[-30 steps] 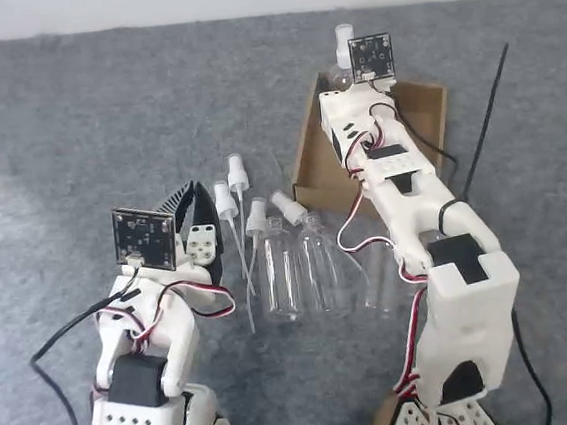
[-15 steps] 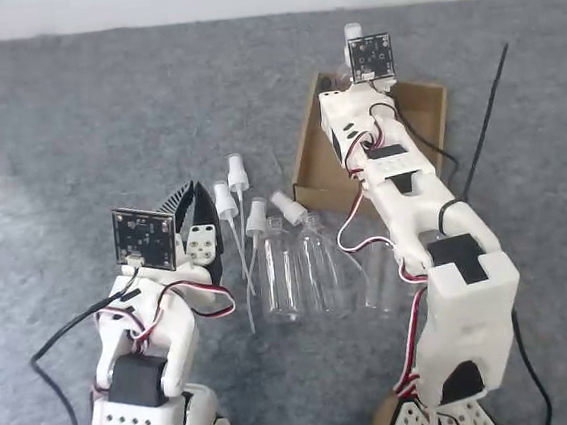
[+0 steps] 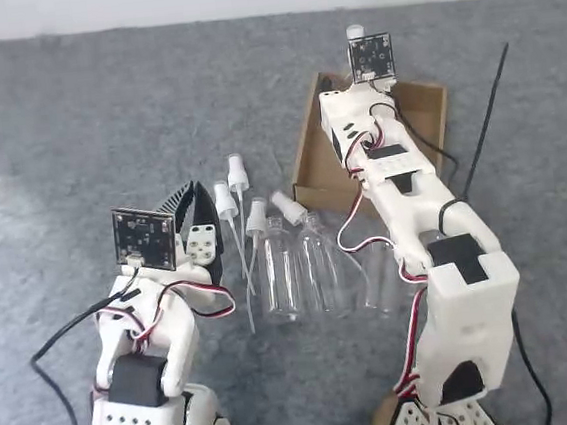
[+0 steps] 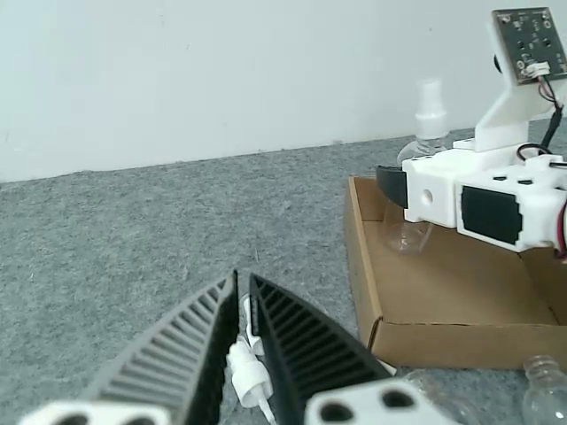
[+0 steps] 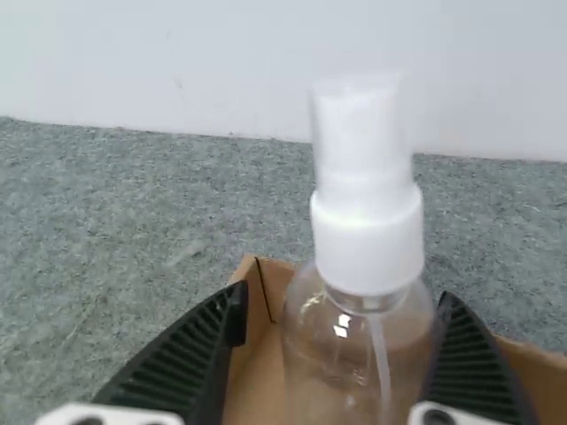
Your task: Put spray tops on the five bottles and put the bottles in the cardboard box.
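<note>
My right gripper [image 5: 341, 305] is open around a clear bottle [image 5: 363, 274] with a white spray top, upright at the far end of the cardboard box [image 3: 306, 145]. In the high view its spray top [image 3: 355, 32] sticks up behind the wrist camera. From the left wrist the bottle [image 4: 423, 133] shows with its base low inside the box [image 4: 363, 257]. My left gripper [image 3: 194, 196] is shut and holds nothing, next to several loose spray tops [image 3: 236, 172]. Three uncapped clear bottles [image 3: 281, 273] lie side by side between the arms.
Grey carpet covers the table, with open room to the left of the left arm. The right arm's body stretches over the box and over part of one lying bottle [image 3: 380, 275]. A black cable [image 3: 486, 123] runs past the box's right side.
The right gripper has opened wider and the bottle has shifted slightly to the right, so its body is now hidden behind the wrist camera. The left arm has kept still.
</note>
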You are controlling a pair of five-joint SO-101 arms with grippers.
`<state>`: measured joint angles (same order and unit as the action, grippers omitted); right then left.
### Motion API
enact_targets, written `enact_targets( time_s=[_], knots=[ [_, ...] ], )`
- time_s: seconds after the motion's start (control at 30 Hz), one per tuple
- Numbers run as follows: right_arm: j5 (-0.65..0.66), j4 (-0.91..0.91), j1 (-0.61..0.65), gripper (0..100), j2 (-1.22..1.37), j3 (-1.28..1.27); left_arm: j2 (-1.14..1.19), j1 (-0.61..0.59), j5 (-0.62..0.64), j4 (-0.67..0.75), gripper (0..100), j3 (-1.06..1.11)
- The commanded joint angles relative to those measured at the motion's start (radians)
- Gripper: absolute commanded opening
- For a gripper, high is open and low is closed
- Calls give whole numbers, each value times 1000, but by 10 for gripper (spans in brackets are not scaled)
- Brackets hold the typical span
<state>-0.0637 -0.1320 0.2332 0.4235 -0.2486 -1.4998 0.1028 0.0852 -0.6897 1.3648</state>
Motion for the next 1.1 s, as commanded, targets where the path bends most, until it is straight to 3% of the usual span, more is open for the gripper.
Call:
enact_targets(
  time_s=[0.0,0.63,1.07],
  knots=[
    [15,-16,-5,282,-25,87,-12,-6,-3,28,13,-7],
    [11,-12,-13,282,-84,84,-12,-6,-3,28,13,-7],
    [9,156,-16,280,-208,215,-12,-6,-3,28,13,-7]
  ],
)
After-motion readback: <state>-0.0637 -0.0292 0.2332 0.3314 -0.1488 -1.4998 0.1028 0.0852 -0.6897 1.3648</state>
